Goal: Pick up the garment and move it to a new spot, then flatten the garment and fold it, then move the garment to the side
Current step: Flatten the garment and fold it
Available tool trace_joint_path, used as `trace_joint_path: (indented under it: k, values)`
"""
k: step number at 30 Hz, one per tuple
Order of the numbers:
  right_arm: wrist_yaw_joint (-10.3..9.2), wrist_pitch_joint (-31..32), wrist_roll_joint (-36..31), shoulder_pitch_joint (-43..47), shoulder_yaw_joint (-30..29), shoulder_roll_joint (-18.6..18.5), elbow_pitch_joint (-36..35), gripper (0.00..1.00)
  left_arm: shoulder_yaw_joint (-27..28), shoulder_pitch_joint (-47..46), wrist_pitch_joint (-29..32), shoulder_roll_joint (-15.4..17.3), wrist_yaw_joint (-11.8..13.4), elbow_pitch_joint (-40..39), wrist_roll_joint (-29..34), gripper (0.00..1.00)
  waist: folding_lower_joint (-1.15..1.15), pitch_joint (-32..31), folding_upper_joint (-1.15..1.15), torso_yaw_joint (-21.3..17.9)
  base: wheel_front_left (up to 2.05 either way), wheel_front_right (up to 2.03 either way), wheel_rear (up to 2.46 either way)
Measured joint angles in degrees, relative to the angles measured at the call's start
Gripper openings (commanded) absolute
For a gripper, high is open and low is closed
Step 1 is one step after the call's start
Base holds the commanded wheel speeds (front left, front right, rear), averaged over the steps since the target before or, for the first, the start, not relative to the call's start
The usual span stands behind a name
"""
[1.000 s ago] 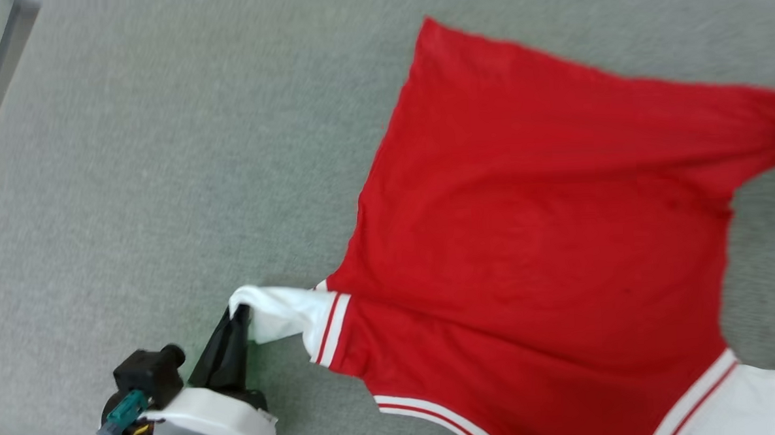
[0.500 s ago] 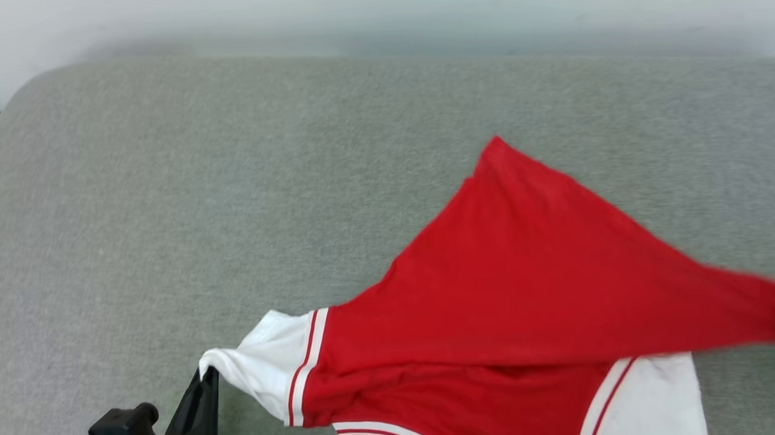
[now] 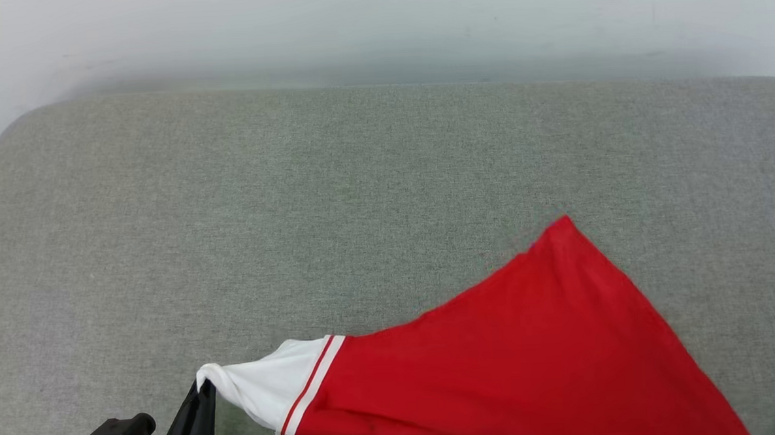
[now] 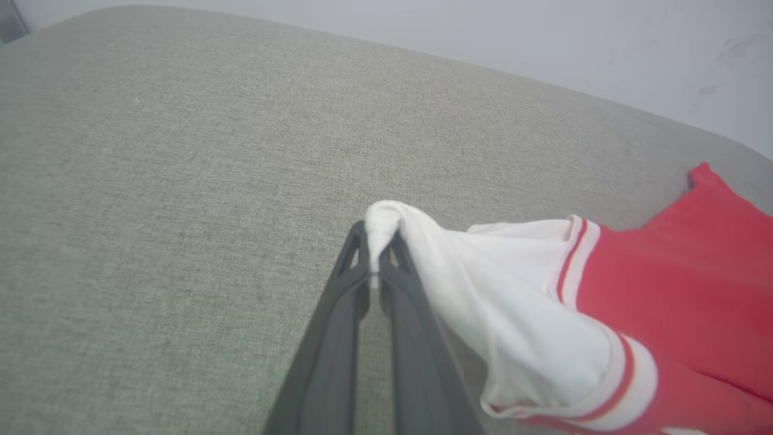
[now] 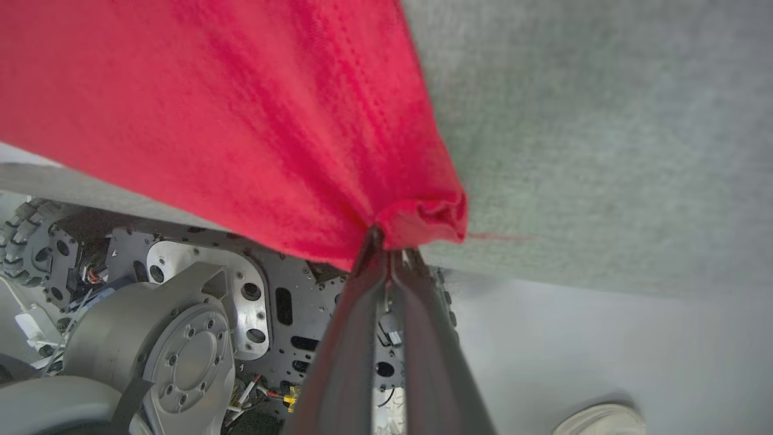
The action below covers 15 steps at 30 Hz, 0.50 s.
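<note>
Head view: the garment [image 3: 511, 362] was seen stretched along the near edge of the grey cushion [image 3: 295, 202]. Its long axis was set along that edge, and one red corner was laid toward the cushion's middle. The left gripper [image 4: 375, 241] was pressed together on the white sleeve tip, above the cushion's near left. The right gripper [image 5: 386, 238] was pinched on a bunched red corner at the cushion's near right edge. The cloth was judged to be shared equally by both arms. The cushion's far side was bounded by a pale wall [image 3: 379, 28].
</note>
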Motion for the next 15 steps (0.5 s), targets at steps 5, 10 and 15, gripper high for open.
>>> trace_joint_path:
  k: [5, 10, 15]
  values:
    - [0.0, -1.98, -0.4, 1.45, 0.18, 1.99, 0.27, 0.43, 0.07, 0.6, 0.03, 0.38, 0.07, 0.21, -0.11, 0.0, 0.0, -0.46, 0.0, -0.37, 0.0, 0.0, 0.0]
    - [-0.01, -6.17, -0.4, -1.12, -2.87, 2.64, -2.11, 1.0, 0.03, 0.86, 0.03, 0.57, 0.25, 0.27, -0.43, 0.0, 0.0, -1.14, 0.0, -0.72, 0.0, 0.0, 0.0]
    - [-0.01, -9.6, -0.42, -5.64, -4.74, 2.6, -7.3, 1.0, -0.2, 0.91, 0.22, 0.63, 0.49, -0.05, -0.46, 0.0, 0.0, -1.37, 0.0, -0.68, 0.0, 0.0, 0.0]
